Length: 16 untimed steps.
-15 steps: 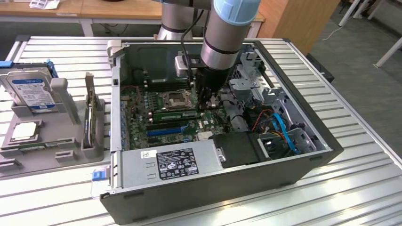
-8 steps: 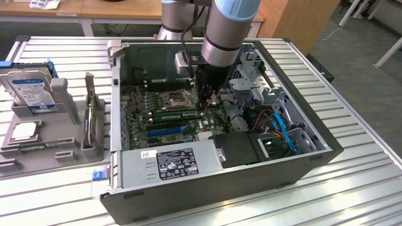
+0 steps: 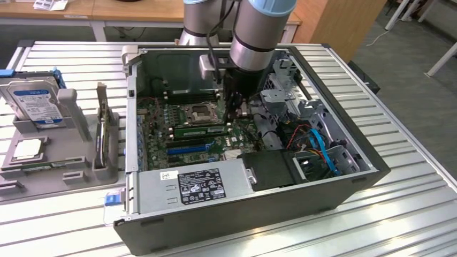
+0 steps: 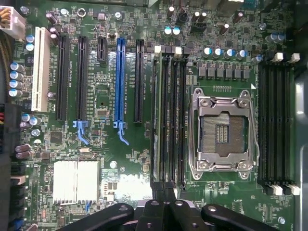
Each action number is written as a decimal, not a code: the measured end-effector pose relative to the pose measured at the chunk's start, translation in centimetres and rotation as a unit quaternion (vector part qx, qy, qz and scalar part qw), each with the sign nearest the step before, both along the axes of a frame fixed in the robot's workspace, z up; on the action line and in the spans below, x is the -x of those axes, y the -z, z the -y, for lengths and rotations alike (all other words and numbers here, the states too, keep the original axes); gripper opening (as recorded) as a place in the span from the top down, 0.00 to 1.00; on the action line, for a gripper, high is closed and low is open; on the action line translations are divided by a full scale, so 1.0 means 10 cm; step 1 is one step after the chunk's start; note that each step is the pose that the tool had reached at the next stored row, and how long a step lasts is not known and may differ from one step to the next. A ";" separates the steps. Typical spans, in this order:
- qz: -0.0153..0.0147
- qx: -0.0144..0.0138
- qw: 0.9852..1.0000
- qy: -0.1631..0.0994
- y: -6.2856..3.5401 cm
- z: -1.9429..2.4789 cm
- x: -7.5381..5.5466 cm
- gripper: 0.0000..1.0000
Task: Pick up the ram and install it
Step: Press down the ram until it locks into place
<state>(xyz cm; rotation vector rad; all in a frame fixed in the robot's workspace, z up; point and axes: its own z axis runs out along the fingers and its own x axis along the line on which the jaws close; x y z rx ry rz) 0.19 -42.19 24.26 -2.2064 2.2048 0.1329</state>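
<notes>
1. Computer case [image 3: 357,176]: it lies open on a slatted metal table [image 3: 400,225], with the motherboard [image 4: 120,159] facing up.
2. Robot arm [image 3: 258,32]: it reaches down into the case from 12 o'clock in the exterior view.
3. Gripper [image 3: 239,115] [image 4: 166,197]: it hangs low over the board, at 3 o'clock from the processor socket [image 3: 198,113] [image 4: 222,132] in the exterior view. Its two fingers [image 4: 155,204] are drawn together, with nothing seen held between them.
4. Ram [image 3: 200,130] [image 4: 155,115]: a green stick standing on edge in a black memory slot [image 4: 166,115] beside the socket, at 6 o'clock from it in the exterior view. One end lies just below the fingertips.
5. Further memory slots [image 4: 276,120]: a second bank on the far side of the socket.
6. Blue expansion slot [image 4: 119,82]: it runs parallel to the ram, flanked by black slots.
7. Power supply [image 3: 196,184]: a grey labelled box at 6 o'clock in the case.
8. Hard drive [image 3: 34,101]: blue-labelled, held in a grey holder [image 3: 71,160] at 9 o'clock from the case.
</notes>
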 end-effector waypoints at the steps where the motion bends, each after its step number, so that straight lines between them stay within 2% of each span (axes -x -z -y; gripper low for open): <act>1: 0.000 0.000 1.000 0.000 -0.010 0.000 0.00 0.90; 9: 0.000 0.000 1.000 0.000 -0.065 0.000 0.00 0.90; 16: 0.000 0.000 1.000 0.000 -0.066 0.000 0.01 0.90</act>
